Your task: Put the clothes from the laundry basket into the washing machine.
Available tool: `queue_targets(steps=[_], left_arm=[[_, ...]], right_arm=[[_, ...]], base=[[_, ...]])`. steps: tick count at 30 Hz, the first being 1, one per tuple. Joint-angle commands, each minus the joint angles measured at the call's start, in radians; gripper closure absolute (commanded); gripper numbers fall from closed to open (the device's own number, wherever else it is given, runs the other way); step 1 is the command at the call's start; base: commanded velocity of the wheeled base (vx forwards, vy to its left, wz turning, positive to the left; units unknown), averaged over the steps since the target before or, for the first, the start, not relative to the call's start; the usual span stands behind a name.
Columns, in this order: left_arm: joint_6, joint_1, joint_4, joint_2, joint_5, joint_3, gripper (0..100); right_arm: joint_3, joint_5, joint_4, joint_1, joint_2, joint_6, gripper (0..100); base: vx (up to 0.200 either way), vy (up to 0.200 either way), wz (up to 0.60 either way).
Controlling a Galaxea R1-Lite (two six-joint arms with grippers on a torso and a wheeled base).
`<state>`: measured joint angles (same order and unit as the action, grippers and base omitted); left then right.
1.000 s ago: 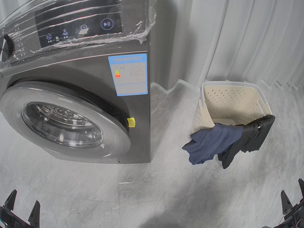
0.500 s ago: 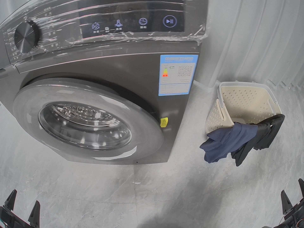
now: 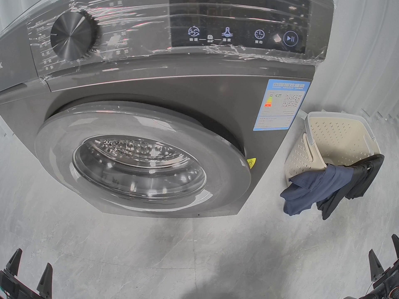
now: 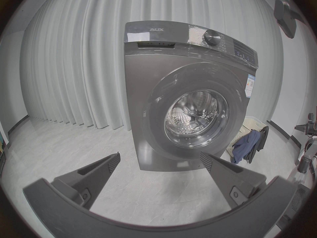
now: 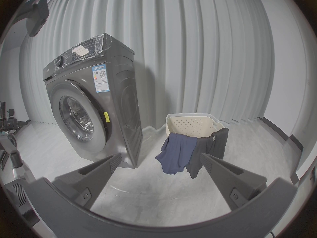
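**Change.** The whole head view had slid across since a second before. The washing machine now stood near the middle and the laundry basket was pushed toward the right edge. This was a turn of the camera, not a move of the things. Both garments hung as before, and both grippers kept to the same low corners of the view.

**Meaning for the task.** The robot was likely squaring up to the machine. The round door was shut, so opening it probably came first. Nothing had been loaded yet.

**Left gripper**. Fingers spread wide and empty, well above the floor, facing the door.

**Right gripper**. Fingers spread wide and empty, facing the basket.

**Clothes.** A blue garment and a black garment were draped side by side over the basket's near rim, hanging down its outer wall.

**Basket.** Cream, perforated, on the floor just beside the machine, to the robot's right.

**Surface.** Pale grey marbled floor, tiled in large slabs.

**Room.** Pleated pale curtain behind the machine and basket. Clear film covered the machine's control panel.
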<state>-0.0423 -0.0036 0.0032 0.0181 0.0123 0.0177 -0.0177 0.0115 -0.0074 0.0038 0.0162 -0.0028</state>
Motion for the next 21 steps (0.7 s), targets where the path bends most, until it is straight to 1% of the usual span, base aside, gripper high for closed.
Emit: queue_targets(steps=[1,11,21], left_arm=[[-0.001,0.001,0.000,-0.013,0.000,-0.015,0],[-0.001,0.001,0.000,-0.013,0.000,-0.015,0],[-0.001,0.001,0.000,-0.013,0.001,-0.015,0]], right_arm=[[0.018,0.001,0.000,0.001,-0.016,0.000,0],[0.018,0.001,0.000,0.001,-0.016,0.000,0],[0.018,0.001,0.000,0.001,-0.016,0.000,0]], base=[[0.000,0.200,0.00],[0.000,0.200,0.00],[0.000,0.000,0.00]])
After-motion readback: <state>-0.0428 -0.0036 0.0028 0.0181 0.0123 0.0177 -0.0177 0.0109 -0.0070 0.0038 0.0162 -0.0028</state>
